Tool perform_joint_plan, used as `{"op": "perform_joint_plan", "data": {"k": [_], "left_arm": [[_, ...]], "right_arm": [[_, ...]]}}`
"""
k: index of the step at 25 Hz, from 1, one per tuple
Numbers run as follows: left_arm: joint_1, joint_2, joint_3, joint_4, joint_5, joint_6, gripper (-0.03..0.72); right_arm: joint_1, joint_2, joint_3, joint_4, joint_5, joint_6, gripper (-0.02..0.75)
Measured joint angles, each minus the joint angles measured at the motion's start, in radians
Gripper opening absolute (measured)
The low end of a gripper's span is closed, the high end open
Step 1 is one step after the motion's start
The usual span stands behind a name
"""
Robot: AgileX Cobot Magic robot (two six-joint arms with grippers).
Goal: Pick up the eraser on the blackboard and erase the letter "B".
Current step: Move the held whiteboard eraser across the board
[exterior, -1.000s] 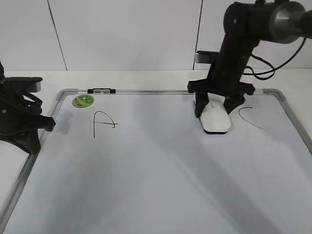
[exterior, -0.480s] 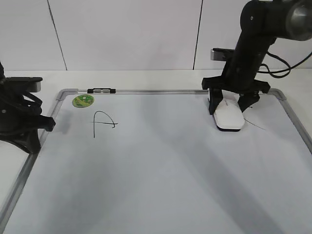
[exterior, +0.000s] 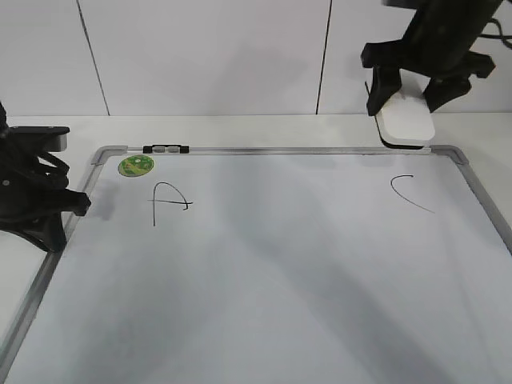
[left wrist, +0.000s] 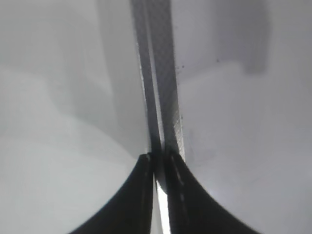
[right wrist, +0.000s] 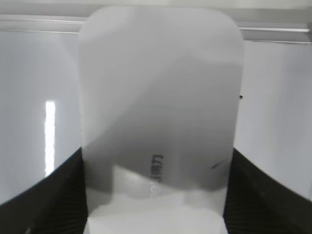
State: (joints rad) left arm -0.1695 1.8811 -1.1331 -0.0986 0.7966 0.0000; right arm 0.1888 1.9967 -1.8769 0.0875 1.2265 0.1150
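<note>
The white eraser [exterior: 406,124] hangs in the air above the far right corner of the blackboard [exterior: 256,150], clear of its surface. My right gripper [exterior: 406,102] is shut on its sides. In the right wrist view the eraser [right wrist: 161,107] fills the middle between the jaws [right wrist: 156,195], with faint grey lettering showing and the board's frame [right wrist: 39,22] behind it. No letter "B" shows on the board; the space between the "A" [exterior: 170,202] and the "C" [exterior: 410,192] is blank. My left gripper [exterior: 76,204] is shut and empty over the board's left frame [left wrist: 161,73], its jaws [left wrist: 160,158] together.
A round green magnet [exterior: 136,166] lies at the board's far left corner. A small black-and-white clip [exterior: 166,149] sits on the top frame. A white wall stands right behind the board.
My right gripper slid the eraser right toward the "C", then lifted it off the board, up and back over the top right corner. The left arm has not moved.
</note>
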Motion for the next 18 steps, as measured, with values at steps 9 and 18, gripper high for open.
{"op": "perform_joint_plan", "data": {"k": [9, 18], "left_arm": [[0.000, 0.000, 0.000, 0.000, -0.002, 0.000, 0.041], [0.000, 0.000, 0.000, -0.002, -0.002, 0.000, 0.042]], "right_arm": [[-0.011, -0.243, 0.319, -0.074, 0.002, -0.007, 0.537], [-0.150, -0.344, 0.611, -0.079, -0.022, -0.078, 0.537]]}}
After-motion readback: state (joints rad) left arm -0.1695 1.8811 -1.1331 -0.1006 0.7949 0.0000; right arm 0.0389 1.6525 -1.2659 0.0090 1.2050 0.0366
